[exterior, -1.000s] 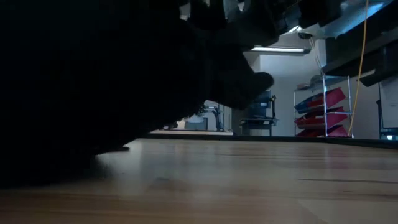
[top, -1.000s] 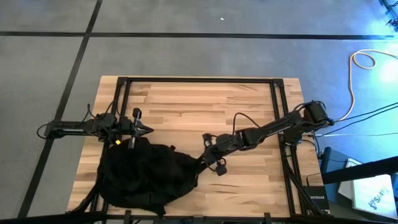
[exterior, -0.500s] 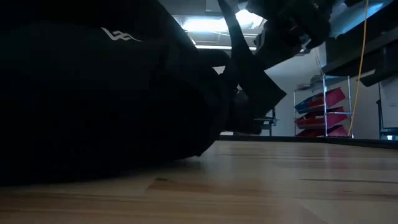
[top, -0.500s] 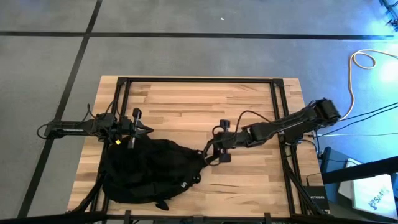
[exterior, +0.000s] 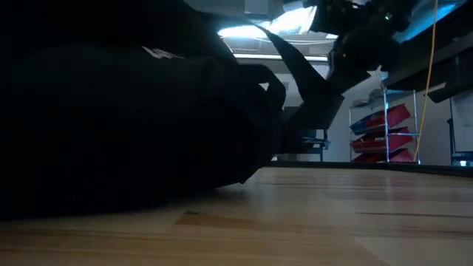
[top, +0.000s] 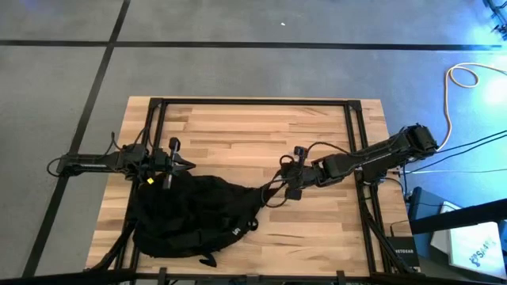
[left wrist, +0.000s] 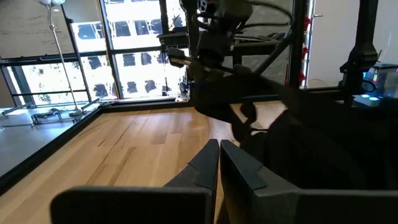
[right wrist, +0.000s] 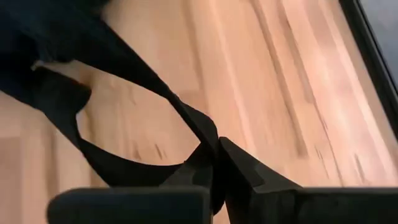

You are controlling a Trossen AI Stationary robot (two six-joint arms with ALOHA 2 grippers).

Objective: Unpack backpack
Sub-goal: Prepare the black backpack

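The backpack (top: 194, 222) fills the worktop's (top: 238, 127) near left. Its strap (top: 265, 192) stretches toward the middle. The far half lies bare.

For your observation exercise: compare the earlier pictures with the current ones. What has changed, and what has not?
The right gripper, shut on a strap, has pulled it rightward, dragging the backpack across and stretching it out. The left gripper stays shut and parked by the backpack's far edge.

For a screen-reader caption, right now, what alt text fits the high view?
Seen from above, the right pincer is shut on a strap of the black backpack lying on the wooden table. The left pincer sits shut by the backpack's far edge.
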